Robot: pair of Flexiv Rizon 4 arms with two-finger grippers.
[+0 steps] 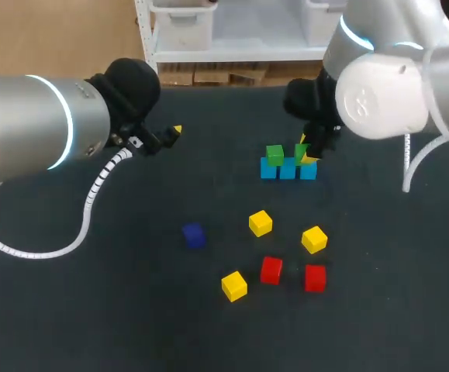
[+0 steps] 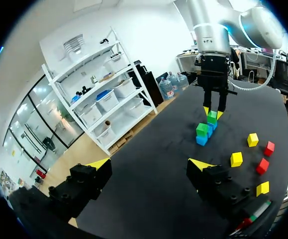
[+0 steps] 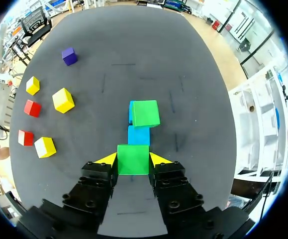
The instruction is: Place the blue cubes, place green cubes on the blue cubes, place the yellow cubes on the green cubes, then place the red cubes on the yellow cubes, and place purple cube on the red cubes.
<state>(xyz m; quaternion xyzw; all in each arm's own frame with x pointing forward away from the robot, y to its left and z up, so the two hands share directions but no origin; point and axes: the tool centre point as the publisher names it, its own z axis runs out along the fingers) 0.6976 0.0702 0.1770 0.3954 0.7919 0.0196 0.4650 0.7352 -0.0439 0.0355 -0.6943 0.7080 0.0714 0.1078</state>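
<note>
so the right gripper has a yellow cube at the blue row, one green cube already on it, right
Not quite: the cube in the right gripper is green, not yellow, as the right wrist view shows. It is at the blue row, one green cube already on it.

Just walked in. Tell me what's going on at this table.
The right gripper is shut on a green cube and holds it over one end of a row of blue cubes. A second green cube sits on the row's other end. The left gripper is open and empty, well away from the cubes. Three yellow cubes, two red cubes and the purple cube lie loose on the table, not yet stacked.
</note>
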